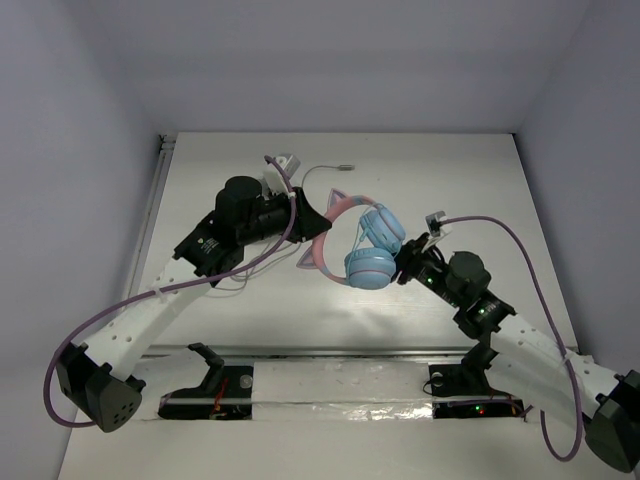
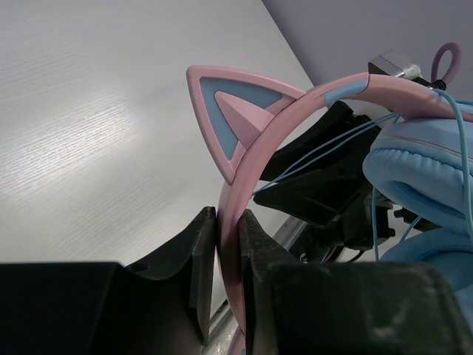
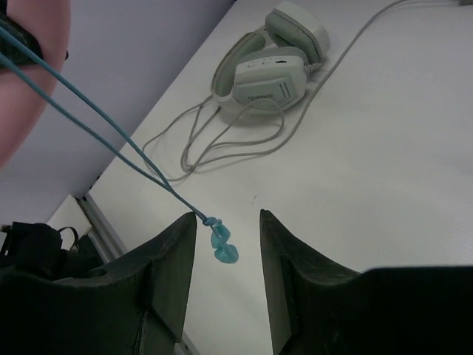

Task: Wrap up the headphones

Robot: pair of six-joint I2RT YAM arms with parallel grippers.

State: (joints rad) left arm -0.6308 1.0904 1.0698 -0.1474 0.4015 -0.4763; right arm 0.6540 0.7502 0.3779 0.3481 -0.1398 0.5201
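Note:
The headphones [image 1: 372, 248] are held up off the table, with a pink cat-ear headband [image 2: 244, 163] and light blue ear cups [image 2: 421, 170]. My left gripper [image 2: 228, 248] is shut on the headband just below a cat ear; in the top view it [image 1: 312, 226] is left of the cups. The thin blue cable [image 3: 111, 140] runs from the cups down to a small blue end piece [image 3: 222, 245]. That piece hangs between the spread fingers of my right gripper [image 3: 228, 225], close to the left finger and unclamped. Seen from above, my right gripper [image 1: 405, 263] is just right of the cups.
Larger white-grey headphones [image 3: 273, 66] lie on the white table [image 1: 470, 190] with their grey cable [image 3: 222, 148] looped in front of them. A grey cable end [image 1: 340, 166] lies at the back. A metal rail [image 1: 330, 352] runs along the near edge by the arm bases.

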